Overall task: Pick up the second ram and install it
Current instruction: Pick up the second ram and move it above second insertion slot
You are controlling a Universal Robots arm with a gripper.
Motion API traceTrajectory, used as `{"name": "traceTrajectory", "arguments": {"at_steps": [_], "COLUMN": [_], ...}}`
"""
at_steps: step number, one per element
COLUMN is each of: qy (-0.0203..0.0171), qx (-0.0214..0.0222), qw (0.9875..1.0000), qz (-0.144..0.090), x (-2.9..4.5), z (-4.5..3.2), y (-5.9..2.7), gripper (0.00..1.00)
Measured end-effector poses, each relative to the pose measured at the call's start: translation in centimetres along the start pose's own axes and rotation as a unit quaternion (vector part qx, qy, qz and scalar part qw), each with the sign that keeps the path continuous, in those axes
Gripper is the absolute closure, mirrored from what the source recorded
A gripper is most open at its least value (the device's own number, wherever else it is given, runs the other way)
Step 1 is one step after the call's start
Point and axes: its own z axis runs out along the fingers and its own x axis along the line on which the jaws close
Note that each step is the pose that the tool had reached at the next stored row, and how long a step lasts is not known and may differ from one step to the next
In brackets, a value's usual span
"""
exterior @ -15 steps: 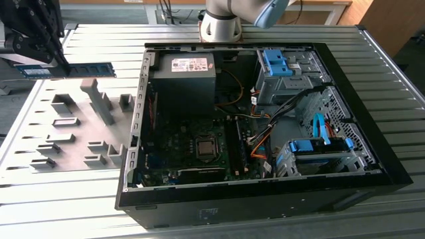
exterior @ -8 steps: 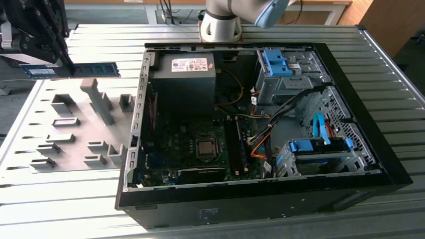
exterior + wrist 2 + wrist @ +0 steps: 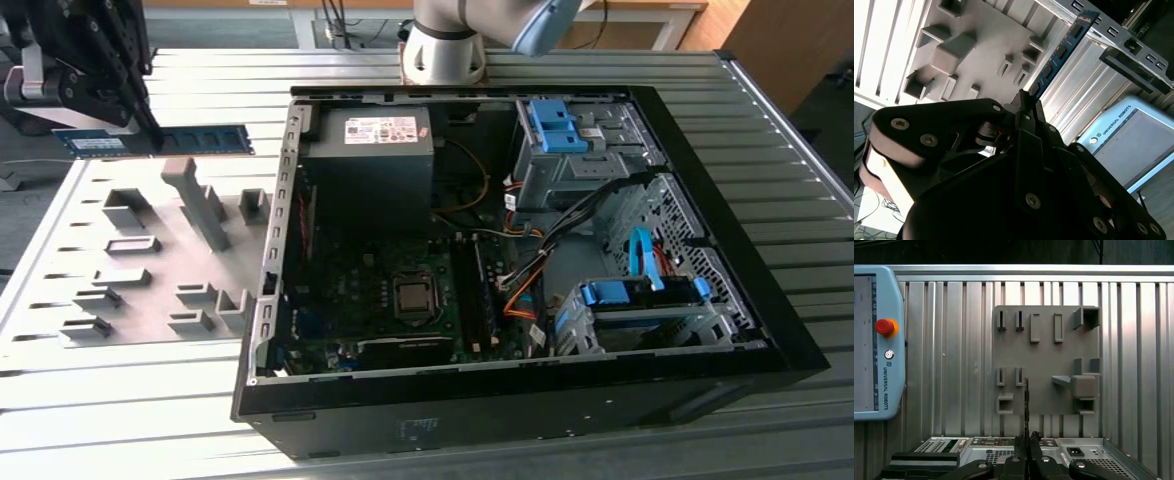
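The second ram (image 3: 200, 138) is a long blue-green stick held level in the air at the exterior view's far left, above the far edge of the grey fixture plate (image 3: 147, 215). My black gripper (image 3: 144, 132) is shut on it near its middle. In both wrist views the ram (image 3: 1061, 47) (image 3: 1026, 400) sticks out from between the closed fingertips (image 3: 1021, 102) (image 3: 1020, 439). The long black motherboard slots (image 3: 471, 290) lie inside the open computer case, well off to the exterior view's right of the gripper.
The open black computer case (image 3: 747, 300) holds a power supply (image 3: 374, 150), cables and blue-tabbed drive cages (image 3: 627, 300). Raised grey blocks (image 3: 200, 205) stand on the fixture plate. The arm's base (image 3: 447, 50) stands behind the case. A teach pendant (image 3: 876, 340) rests on the ribbed metal table.
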Motion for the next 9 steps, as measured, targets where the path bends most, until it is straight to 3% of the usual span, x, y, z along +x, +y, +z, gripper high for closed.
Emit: {"name": "traceTrajectory", "arguments": {"at_steps": [9], "qy": [-0.0001], "qx": [0.0000], "qw": [1.0000], "qz": [0.000], "x": [-0.01], "z": [-0.01], "y": [-1.12], "gripper": [0.86]}}
